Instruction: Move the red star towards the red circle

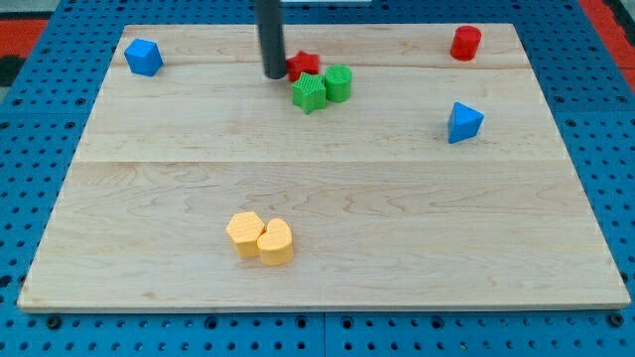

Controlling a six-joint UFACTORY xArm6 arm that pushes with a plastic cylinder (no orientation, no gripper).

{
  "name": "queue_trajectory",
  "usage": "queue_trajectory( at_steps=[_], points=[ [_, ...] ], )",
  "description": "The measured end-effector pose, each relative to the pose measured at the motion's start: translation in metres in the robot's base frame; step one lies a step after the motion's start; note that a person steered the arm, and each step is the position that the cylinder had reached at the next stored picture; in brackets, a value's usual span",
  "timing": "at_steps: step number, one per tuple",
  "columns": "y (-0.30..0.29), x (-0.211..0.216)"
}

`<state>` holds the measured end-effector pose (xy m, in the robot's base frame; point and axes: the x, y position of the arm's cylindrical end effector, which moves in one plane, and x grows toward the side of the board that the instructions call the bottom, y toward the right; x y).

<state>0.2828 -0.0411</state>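
The red star (304,65) lies near the top middle of the wooden board (327,198). My tip (274,74) stands just left of the red star, touching or nearly touching it. The red circle (465,43), a short cylinder, stands near the top right corner, well to the right of the star. A green star (309,93) and a green cylinder (338,83) sit right below the red star, close against it.
A blue cube-like block (143,57) is at the top left. A blue triangle (462,122) is at the right. Two yellow blocks (261,238) lie together at the lower left middle. Blue pegboard surrounds the board.
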Motion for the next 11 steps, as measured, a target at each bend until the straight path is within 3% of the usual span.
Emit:
queue_trajectory(
  at_steps=[3,5,7,9,10,11],
  points=[
    [0.108,-0.009],
    [0.123,0.008],
    [0.164,-0.026],
    [0.179,-0.026],
    [0.176,-0.003],
    [0.218,0.011]
  ],
)
